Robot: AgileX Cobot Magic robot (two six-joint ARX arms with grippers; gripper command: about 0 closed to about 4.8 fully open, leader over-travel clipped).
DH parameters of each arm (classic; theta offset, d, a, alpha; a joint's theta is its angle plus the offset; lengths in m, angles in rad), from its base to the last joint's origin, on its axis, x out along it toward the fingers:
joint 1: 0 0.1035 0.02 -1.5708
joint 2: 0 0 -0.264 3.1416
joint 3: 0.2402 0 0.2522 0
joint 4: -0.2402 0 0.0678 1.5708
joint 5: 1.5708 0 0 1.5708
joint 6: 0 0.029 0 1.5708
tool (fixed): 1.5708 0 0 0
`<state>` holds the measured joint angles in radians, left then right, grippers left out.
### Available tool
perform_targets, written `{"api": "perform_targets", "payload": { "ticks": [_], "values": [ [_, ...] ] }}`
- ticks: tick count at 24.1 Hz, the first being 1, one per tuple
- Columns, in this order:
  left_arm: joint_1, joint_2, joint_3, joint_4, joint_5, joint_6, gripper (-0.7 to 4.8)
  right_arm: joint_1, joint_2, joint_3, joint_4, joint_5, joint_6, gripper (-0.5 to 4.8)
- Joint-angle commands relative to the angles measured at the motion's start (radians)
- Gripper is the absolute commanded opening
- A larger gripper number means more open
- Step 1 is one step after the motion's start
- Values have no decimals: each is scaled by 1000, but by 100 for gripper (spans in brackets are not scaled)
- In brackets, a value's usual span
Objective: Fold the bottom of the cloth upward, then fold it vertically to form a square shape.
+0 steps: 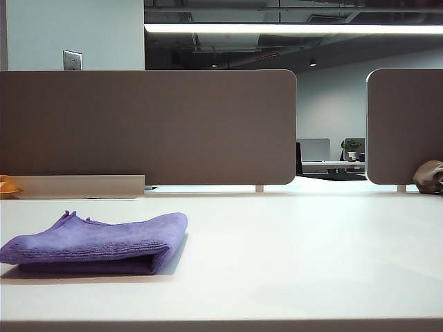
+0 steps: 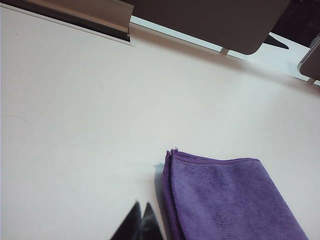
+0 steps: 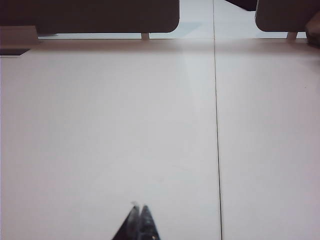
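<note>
The purple cloth (image 1: pixel 104 242) lies folded in layers on the left part of the white table (image 1: pixel 297 256), its stacked edges facing the front. In the left wrist view the same cloth (image 2: pixel 225 200) shows its hemmed corner just beside my left gripper (image 2: pixel 142 205), which is shut, empty and apart from the fabric. My right gripper (image 3: pixel 139 207) is shut too, holding nothing, above bare table with no cloth in that view. Neither gripper shows in the exterior view.
Grey divider panels (image 1: pixel 149 128) stand along the table's back edge. A brown-grey fabric lump (image 1: pixel 429 177) sits at the far right. An orange thing (image 1: pixel 8 185) peeks in at the far left by a low pale rail (image 1: pixel 79 185). A seam line (image 3: pixel 216 130) crosses the table.
</note>
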<state>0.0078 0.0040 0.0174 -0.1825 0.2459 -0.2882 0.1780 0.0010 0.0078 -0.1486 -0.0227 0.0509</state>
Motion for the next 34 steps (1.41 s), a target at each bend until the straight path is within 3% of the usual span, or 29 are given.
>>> {"api": "perform_targets", "payload": {
  "ticks": [1, 26, 30, 31, 34],
  "values": [
    [-1, 1, -3, 4, 1, 1, -5, 0, 1, -7, 9, -2, -2, -1],
    [-2, 1, -2, 7, 1, 8, -5, 0, 1, -7, -22, -2, -2, -1],
    [-2, 1, 2, 13, -26, 138, -5, 0, 1, -7, -21, 2, -3, -1],
    [-2, 1, 2, 12, -37, 205, -5, 0, 1, -7, -24, 4, -8, -1],
    [-2, 1, 2, 0, -87, 312, -5, 0, 1, -7, -33, 21, -100, -1]
  ]
}}
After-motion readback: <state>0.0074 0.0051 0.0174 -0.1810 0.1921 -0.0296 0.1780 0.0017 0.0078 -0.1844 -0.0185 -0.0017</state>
